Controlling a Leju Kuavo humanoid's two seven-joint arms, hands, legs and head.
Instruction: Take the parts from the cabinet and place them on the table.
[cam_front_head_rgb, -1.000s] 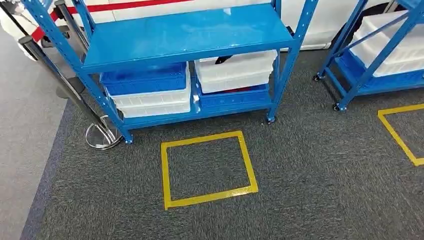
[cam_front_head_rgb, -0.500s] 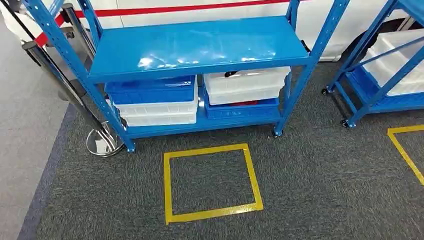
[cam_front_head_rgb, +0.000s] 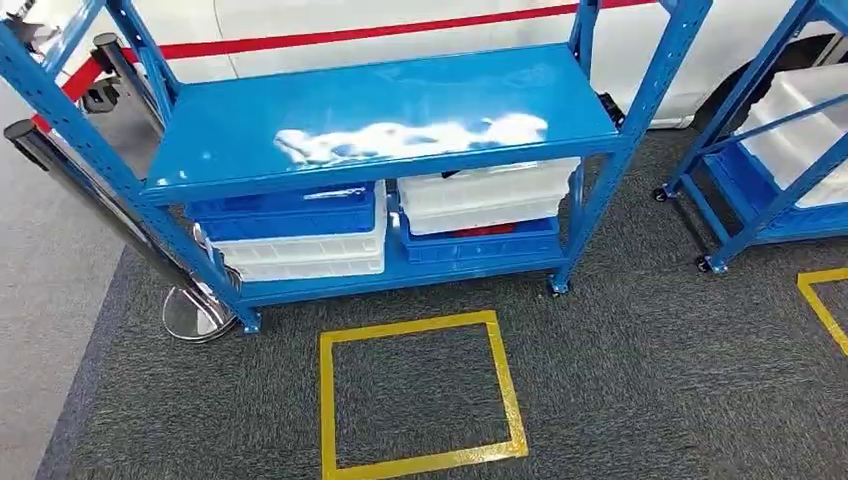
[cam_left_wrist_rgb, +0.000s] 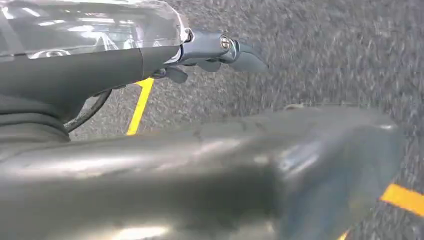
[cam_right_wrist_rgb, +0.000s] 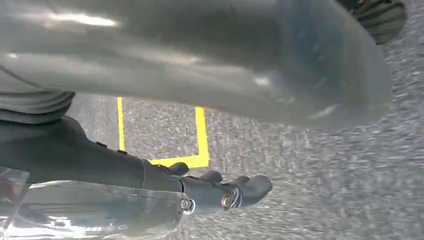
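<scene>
Straight ahead — cabinet: blue metal shelving rack on castors (cam_front_head_rgb: 380, 120), its middle shelf bare and glossy with glare; front uprights run down to the carpet at both corners.
Parts bins: on the bottom shelf, under the middle shelf's front edge. Left stack: blue plastic crate (cam_front_head_rgb: 285, 212) on a white plastic bin (cam_front_head_rgb: 300, 256). Right stack: white plastic tub (cam_front_head_rgb: 485, 198) on a low blue plastic tray (cam_front_head_rgb: 480, 243). What lies inside cannot be told.
Floor mark: yellow tape square (cam_front_head_rgb: 420, 395) on dark grey carpet (cam_front_head_rgb: 650, 370), just in front of the rack, near edge cut by the frame. Open carpet on both sides of it.
Left margin: chrome stanchion post with round base (cam_front_head_rgb: 195, 312) just beside the rack's left foot; carpet edge meets lighter grey flooring (cam_front_head_rgb: 50, 290) there.
Right margin: second blue rack holding white bins (cam_front_head_rgb: 790, 130), apart from the first by a strip of carpet.
Left hand (cam_left_wrist_rgb: 210, 52): hangs over carpet, fingers loosely apart, holding nothing.
Right hand (cam_right_wrist_rgb: 220, 190): hangs over carpet near a yellow tape corner, fingers slightly curled and apart, holding nothing.
</scene>
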